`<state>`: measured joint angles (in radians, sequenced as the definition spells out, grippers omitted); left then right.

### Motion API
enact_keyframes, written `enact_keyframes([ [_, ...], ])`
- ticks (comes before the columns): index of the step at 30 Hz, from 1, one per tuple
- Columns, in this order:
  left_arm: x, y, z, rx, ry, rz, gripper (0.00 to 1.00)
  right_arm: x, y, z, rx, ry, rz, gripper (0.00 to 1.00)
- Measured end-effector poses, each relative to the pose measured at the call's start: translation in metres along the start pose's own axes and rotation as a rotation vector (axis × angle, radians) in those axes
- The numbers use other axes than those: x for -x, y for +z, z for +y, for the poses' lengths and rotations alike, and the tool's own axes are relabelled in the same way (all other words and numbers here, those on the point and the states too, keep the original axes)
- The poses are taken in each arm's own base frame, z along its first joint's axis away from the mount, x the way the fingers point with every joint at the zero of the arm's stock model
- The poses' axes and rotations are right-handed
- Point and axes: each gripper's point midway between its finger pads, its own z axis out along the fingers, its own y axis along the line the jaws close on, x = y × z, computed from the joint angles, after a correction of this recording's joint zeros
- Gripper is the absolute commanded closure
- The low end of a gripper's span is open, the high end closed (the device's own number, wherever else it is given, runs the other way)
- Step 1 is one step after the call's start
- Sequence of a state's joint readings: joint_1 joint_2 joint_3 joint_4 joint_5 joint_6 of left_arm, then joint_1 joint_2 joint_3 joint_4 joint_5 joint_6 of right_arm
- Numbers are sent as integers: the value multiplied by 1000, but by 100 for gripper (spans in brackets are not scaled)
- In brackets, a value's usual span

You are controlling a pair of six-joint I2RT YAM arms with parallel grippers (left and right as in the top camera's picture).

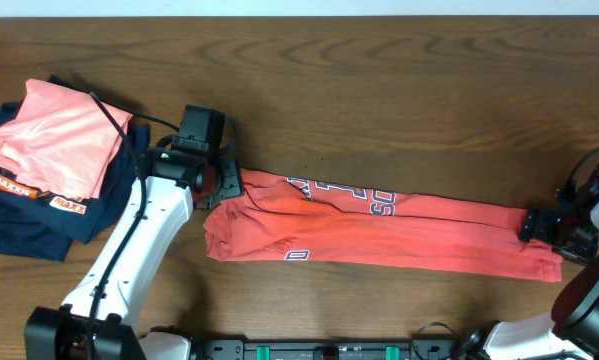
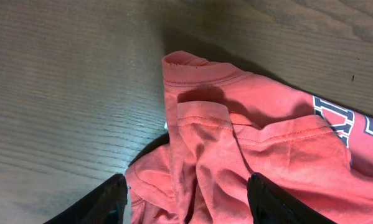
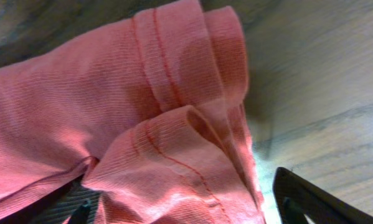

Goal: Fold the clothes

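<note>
The coral-red t-shirt [image 1: 379, 235] lies folded lengthwise into a long strip across the wooden table, with its white-and-dark lettering [image 1: 344, 195] on the far side. My left gripper [image 1: 219, 185] is at the strip's left end. In the left wrist view its jaws [image 2: 186, 208] are partly open and straddle the bunched collar and sleeve cloth [image 2: 236, 137]. My right gripper [image 1: 541, 226] is at the strip's right end. In the right wrist view its jaws [image 3: 186, 211] are wide open with the stitched hem layers [image 3: 174, 124] between them.
A stack of folded garments stands at the far left: a paler salmon-pink one [image 1: 54, 135] on top of navy ones with orange-white print [image 1: 39, 215]. The arm bases sit along the table's front edge [image 1: 309, 350].
</note>
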<state>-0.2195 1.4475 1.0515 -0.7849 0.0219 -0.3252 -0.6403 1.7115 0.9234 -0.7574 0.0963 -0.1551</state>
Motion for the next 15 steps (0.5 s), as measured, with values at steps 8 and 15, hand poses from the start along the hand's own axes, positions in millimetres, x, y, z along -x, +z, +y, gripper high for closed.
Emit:
enact_keyframes([
  [8,0,0,0,-1,0,-2,37,4,2,13,76,-10,-25,54],
  [15,4,0,-1,-6,-1,-14,37,13,2,16,94,-5,-66,59],
])
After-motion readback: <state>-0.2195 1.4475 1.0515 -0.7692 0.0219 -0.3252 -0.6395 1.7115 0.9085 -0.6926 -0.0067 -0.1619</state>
